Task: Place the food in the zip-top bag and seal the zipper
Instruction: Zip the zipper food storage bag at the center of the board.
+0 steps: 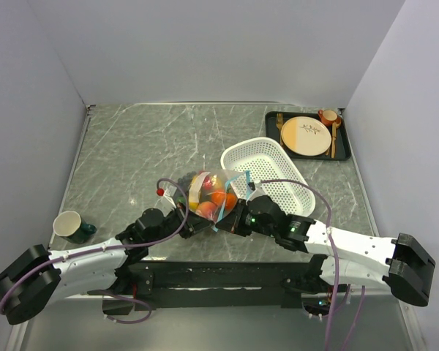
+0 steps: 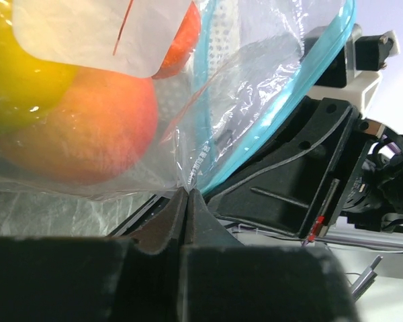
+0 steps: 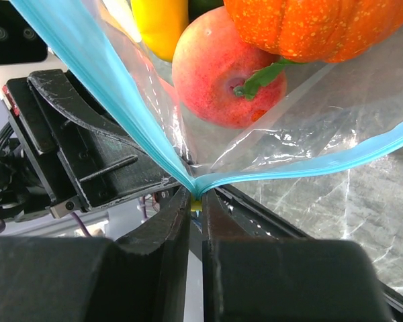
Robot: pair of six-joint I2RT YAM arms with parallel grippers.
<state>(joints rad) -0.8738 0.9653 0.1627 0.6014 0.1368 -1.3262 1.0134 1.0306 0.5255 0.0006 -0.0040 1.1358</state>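
Nothing was legible: the white label (image 2: 87,33) on the zip-top bag (image 2: 255,60) bore only a red line (image 2: 123,25), and the fine print (image 2: 199,163) beside the zipper (image 2: 282,114) was too small to read.

The table (image 1: 132,146) has a grey top with a marble pattern of thin pale veins. Near its left edge, toward the near left corner, a dark green mug (image 1: 68,223) stands upright, its inside cream. A white perforated basket (image 1: 257,142) lies right of the middle, turned diagonally to the edges. In the far right corner lies a dark tray (image 1: 271,135), well apart from the mug and near the basket.
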